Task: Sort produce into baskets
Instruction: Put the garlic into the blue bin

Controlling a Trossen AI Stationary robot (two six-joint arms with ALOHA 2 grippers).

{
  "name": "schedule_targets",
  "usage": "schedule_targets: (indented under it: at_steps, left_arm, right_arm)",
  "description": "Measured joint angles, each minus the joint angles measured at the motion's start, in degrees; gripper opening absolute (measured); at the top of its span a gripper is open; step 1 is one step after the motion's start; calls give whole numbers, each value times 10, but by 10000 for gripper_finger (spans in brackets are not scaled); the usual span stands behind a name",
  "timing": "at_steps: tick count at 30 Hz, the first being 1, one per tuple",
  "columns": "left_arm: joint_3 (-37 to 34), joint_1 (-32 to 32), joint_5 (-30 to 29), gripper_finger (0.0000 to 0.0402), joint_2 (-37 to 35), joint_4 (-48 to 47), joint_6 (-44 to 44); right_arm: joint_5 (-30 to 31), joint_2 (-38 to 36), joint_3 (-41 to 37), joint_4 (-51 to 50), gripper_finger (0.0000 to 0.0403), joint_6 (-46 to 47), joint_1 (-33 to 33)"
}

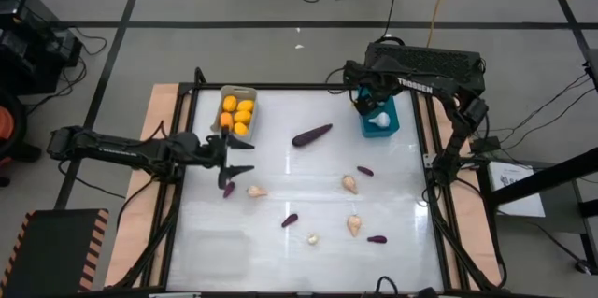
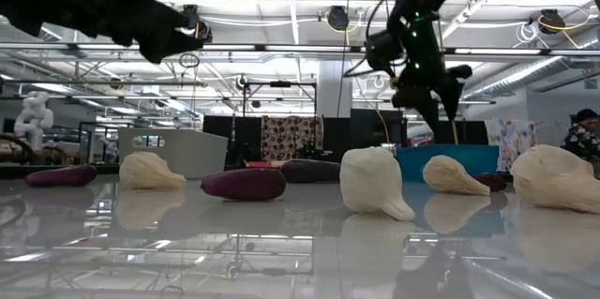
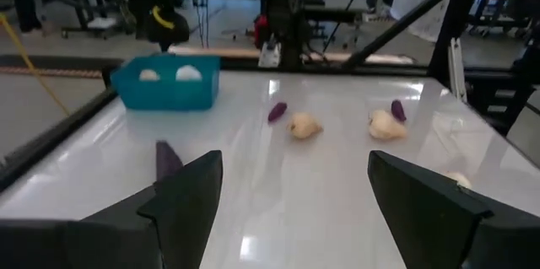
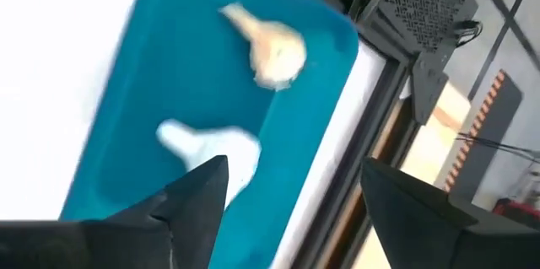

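Big white glossy desk [image 1: 308, 251] fills the high view, w/ both dark arms over it. Left hand [image 1: 227, 158] hangs over the desk's left side just beside the light grey rectangular plastic bin [image 1: 224, 125], fingers spread wide, nothing in them. Right hand [image 1: 372, 104] sits above the teal-blue rectangular plastic bin [image 1: 390, 130] at the far right corner, fingers apart and empty.

The right wrist view looks down into the teal bin: two pale beige garlic-like bulbs [image 4: 270, 45] lying on its floor. High view shows just one pale blob there.

Grey bin holds a bunch of orange-yellow rounded fruits [image 1: 238, 111], seen from the high view only.

Large dark purple eggplant-like piece [image 1: 312, 135] lies btwn the two bins. Smaller purple ones [image 1: 290, 220] and more beige bulbs [image 1: 349, 184] are scattered mid-desk, apart from each other.

Low view puts a bulb [image 2: 372, 182] and a purple piece [image 2: 244, 184] up close, teal bin behind; bin contents hidden from there.
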Motion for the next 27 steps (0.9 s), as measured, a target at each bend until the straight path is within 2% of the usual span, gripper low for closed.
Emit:
schedule_targets:
  at_steps: [6,11,20,27]
  left_arm:
    - [20,0,0,304,0,0,11]
    - [20,0,-16,304,0,0,51]
    - [20,3,-27,304,0,0,61]
    - [20,3,22,304,0,-4,60]
  right_arm:
    - [-14,-27,10,-50,262,48,99]
    - [-49,-57,10,-38,263,125,222]
    - [-81,-53,10,13,263,366,449]
    - [-109,-25,10,31,263,603,607]
